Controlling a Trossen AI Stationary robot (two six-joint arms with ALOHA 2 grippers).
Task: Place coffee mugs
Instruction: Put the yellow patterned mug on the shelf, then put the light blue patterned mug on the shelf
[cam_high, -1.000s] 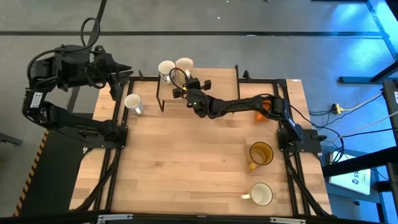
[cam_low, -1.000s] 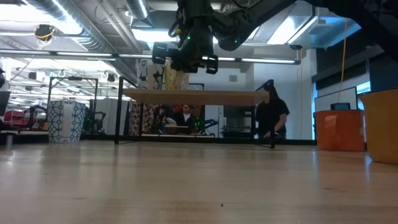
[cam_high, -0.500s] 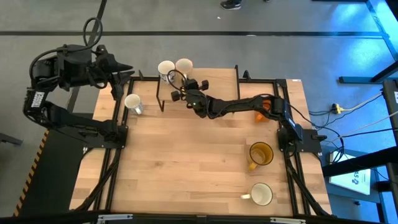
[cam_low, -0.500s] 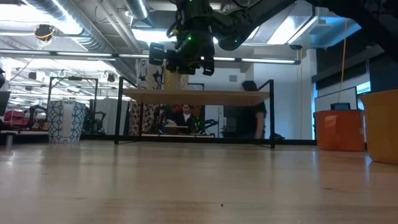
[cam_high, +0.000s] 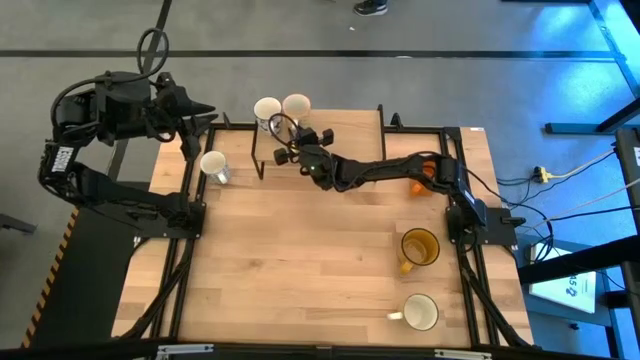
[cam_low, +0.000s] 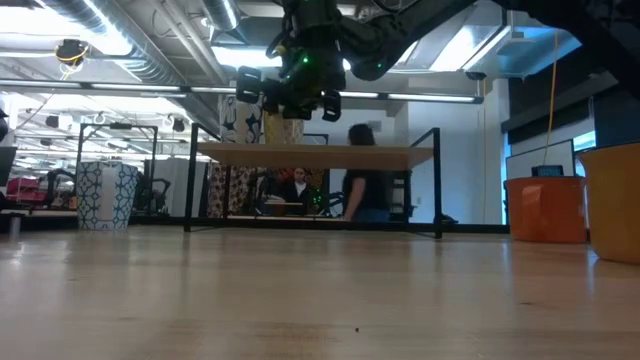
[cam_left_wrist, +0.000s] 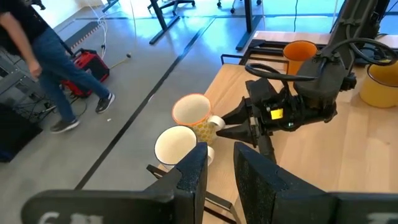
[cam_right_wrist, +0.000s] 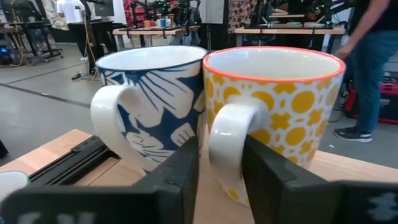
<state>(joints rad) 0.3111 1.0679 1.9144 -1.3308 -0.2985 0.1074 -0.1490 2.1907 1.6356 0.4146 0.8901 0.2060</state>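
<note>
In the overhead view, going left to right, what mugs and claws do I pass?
Left claw → white mug by the left arm → blue-patterned mug → right claw → amber mug

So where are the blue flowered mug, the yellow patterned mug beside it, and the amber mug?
Blue flowered mug (cam_right_wrist: 163, 99): right wrist view, its patterned side.
Yellow patterned mug (cam_right_wrist: 292, 112): right wrist view, its patterned wall.
Amber mug (cam_high: 420, 246): high view, its inside.
</note>
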